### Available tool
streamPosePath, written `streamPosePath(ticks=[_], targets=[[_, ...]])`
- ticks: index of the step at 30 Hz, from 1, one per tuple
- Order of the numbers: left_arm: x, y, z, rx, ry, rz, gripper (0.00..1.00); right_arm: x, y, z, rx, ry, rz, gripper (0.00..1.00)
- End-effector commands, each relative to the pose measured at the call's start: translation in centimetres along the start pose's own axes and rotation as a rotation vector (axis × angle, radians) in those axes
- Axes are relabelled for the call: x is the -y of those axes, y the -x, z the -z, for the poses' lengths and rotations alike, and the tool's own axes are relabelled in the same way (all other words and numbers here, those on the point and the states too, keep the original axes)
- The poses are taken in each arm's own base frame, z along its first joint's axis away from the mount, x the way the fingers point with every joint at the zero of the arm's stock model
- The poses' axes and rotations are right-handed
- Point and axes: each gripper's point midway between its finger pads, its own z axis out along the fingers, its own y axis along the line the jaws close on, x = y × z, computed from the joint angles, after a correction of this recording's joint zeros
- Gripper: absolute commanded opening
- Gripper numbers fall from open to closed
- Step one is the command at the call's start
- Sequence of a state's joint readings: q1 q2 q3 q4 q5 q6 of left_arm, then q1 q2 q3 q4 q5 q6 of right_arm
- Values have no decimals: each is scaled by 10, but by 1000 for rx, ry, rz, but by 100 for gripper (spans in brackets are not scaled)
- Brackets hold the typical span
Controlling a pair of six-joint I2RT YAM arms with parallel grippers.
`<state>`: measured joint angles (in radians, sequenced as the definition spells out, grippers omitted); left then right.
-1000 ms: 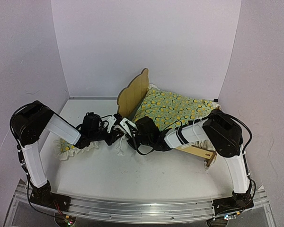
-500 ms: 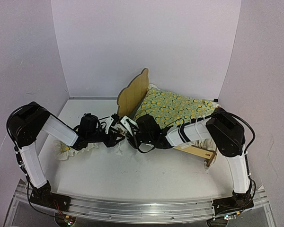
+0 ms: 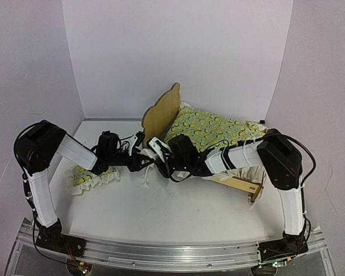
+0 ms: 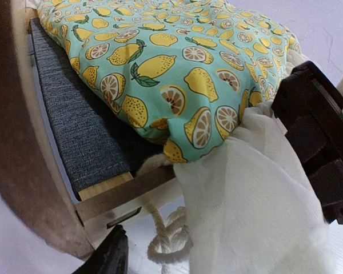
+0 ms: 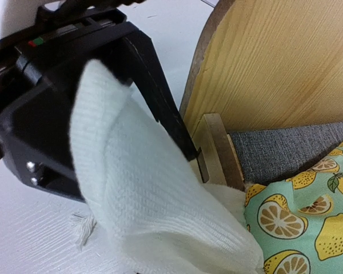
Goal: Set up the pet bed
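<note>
The pet bed (image 3: 160, 115) stands at the back centre, plywood headboard (image 5: 274, 63) upright and a strip of grey base (image 4: 74, 131) bare. The lemon-print quilt (image 3: 215, 129) lies over it, its white ruffle (image 4: 257, 200) hanging off the near corner by the headboard. My right gripper (image 3: 159, 150) is shut on that ruffle (image 5: 160, 200), which hides its fingertips in the right wrist view. My left gripper (image 3: 142, 156) faces it at the same corner, open; both fingers show, one against the cloth.
The small ruffled pillow (image 3: 92, 175) lies on the table at the left, partly under my left arm. A knotted cream cord (image 4: 171, 240) hangs by the bed's side rail (image 4: 126, 191). White walls close in behind and on both sides.
My left gripper has opened and risen slightly beside the ruffle. Both wrists shifted a little toward the headboard corner; the right gripper stays shut on the ruffle.
</note>
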<state>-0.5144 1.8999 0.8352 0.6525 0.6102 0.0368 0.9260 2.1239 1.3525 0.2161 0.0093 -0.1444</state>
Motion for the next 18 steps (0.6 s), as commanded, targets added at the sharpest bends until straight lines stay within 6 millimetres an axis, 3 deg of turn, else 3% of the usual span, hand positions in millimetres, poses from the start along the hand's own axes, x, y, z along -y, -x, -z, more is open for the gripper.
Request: streamPosePath(ticks=[1, 8, 12, 18], targets=[[-2, 25, -10, 57, -48, -19, 37, -1, 40, 18, 90, 24, -14, 0], [-2, 22, -5, 45, -27, 40, 0, -3, 37, 21, 80, 35, -75, 0], [13, 8, 6, 18, -60, 173, 0, 1, 29, 33, 58, 13, -239, 0], [43, -7, 14, -7, -100, 348, 0, -20, 13, 48, -32, 120, -458, 0]])
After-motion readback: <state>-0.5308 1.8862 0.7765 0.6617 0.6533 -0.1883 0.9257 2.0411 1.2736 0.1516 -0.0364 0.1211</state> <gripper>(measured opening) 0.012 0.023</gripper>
